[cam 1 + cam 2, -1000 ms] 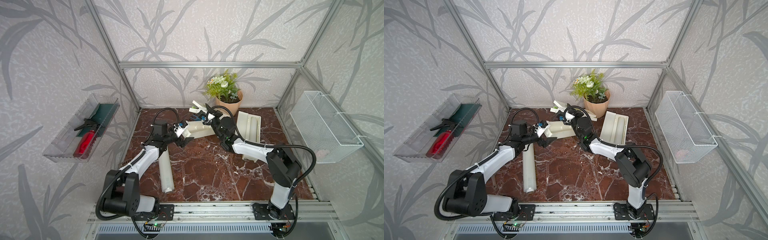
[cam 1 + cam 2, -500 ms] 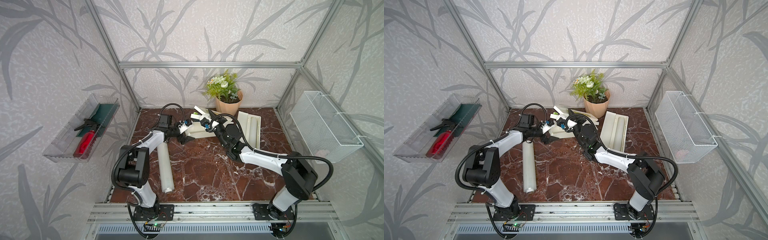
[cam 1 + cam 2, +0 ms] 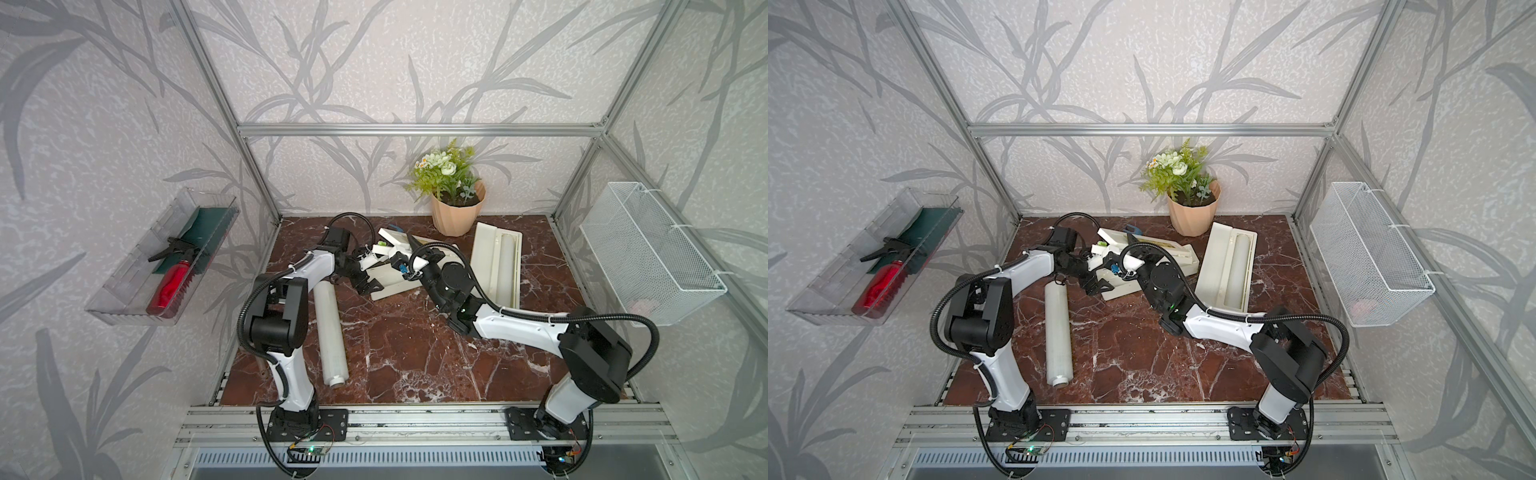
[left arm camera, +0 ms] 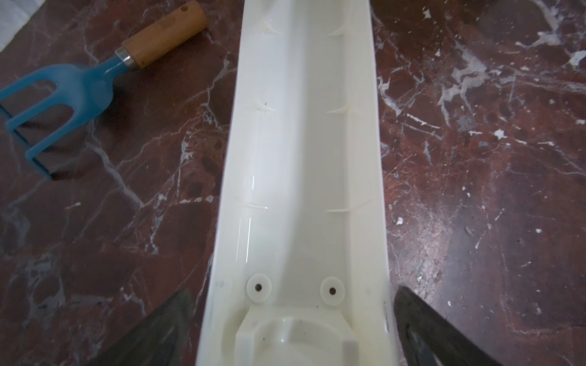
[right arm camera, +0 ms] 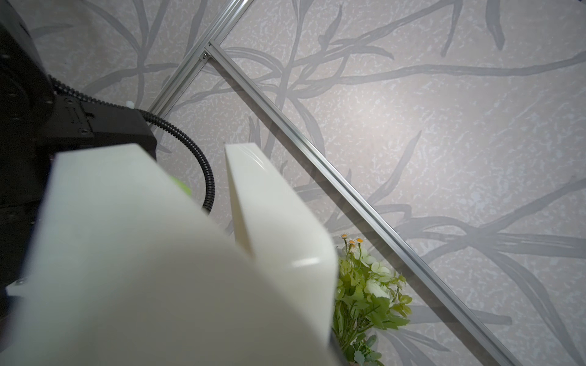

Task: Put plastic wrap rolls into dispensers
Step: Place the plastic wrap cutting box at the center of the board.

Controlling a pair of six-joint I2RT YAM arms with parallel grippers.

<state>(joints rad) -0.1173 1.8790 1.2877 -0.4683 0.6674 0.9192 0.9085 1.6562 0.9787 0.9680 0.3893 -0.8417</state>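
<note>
left gripper: jaws spread wide, one dark finger on each side of the near end of the long cream-white plastic dispenser box, which lies toward the back of the dark red marble tabletop. fingers sit just beside the box walls; cannot tell if they touch. in the left wrist view the trough shows only its own ribs and two screw bosses. right gripper: closed on a separate cream-white dispenser piece, which is held up in the air well above the tabletop; its fingers are hidden behind cream plastic in the right wrist view. one long translucent-white plastic wrap roll lies loose on the marble beside the left arm, outside both boxes, far end near the left gripper. second cream-white dispenser lies open on the robot's right of the first, with the second roll seated in it. blue garden fork with a wooden handle lies on the marble near the first box. peach flower pot stands behind both boxes.
</note>
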